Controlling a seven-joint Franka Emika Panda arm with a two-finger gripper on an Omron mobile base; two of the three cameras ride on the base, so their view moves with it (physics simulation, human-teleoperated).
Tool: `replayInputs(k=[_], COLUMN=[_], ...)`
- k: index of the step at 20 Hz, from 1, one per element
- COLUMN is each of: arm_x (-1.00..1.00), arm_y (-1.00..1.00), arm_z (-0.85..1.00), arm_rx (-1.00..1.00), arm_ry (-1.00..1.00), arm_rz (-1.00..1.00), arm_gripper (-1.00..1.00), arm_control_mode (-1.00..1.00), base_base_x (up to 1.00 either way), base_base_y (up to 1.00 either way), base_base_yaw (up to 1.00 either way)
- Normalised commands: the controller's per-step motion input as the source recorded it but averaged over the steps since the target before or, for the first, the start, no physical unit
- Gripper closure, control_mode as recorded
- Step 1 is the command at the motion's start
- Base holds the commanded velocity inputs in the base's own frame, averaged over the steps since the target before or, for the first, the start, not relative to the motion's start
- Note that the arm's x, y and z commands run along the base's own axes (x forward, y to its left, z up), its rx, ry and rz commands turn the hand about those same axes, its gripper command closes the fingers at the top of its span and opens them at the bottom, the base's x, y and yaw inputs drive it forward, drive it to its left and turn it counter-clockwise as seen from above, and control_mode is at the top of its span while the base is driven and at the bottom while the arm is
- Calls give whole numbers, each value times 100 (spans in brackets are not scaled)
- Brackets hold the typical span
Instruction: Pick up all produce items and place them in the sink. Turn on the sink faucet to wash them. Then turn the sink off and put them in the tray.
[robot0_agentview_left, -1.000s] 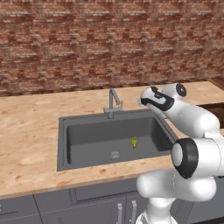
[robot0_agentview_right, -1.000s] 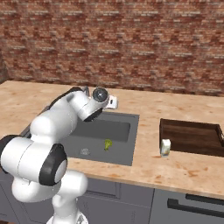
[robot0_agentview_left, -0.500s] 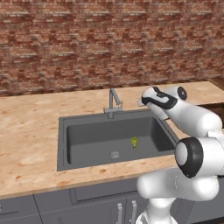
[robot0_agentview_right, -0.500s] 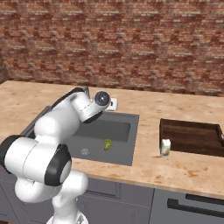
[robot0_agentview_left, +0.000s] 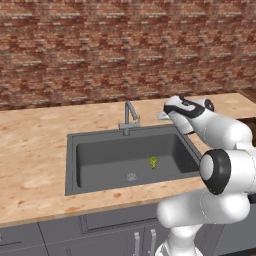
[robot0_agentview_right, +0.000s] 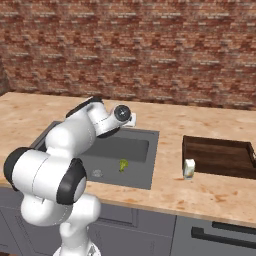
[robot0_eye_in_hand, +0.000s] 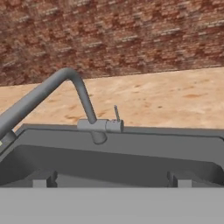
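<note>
1. The broccoli floret (robot0_agentview_left: 152, 161) already lies on the floor of the sink (robot0_agentview_left: 75, 165), close to the drain (robot0_agentview_left: 131, 176); from the right side it shows as a small green speck (robot0_agentview_right: 122, 164) in the same spot.
2. The gripper (robot0_eye_in_hand: 109, 180) hangs above the right end of the basin with its jaws spread wide and nothing between them, looking straight at the faucet (robot0_eye_in_hand: 74, 94).
3. I'd say turning the water on is the step in hand. The small upright lever (robot0_eye_in_hand: 116, 114) is thin, so open fingers could slide past it or strike the spout (robot0_agentview_left: 131, 110) instead and push nothing.
4. A sweep that is too low could catch the basin's rear rim.
5. The tray (robot0_agentview_right: 220, 156) waits well off to the right, with a pale carton (robot0_agentview_right: 188, 168) just in front of its near corner; a later carry could knock that over.
</note>
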Motion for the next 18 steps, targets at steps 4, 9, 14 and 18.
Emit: replayInputs(k=[4,9,14,18], arm_x=[0,0,0,0], arm_y=[0,0,0,0], arm_z=[-20,-19,-6,0], arm_rx=[0,0,0,0], arm_ry=[-3,-2,-10,-12], arm_rz=[4,4,6,5], arm_gripper=[-100,-100,-100,-100], arm_control_mode=[-100,-100,-100,-100], base_base_x=[0,0,0,0], base_base_y=[0,0,0,0], base_base_yaw=[0,0,0,0])
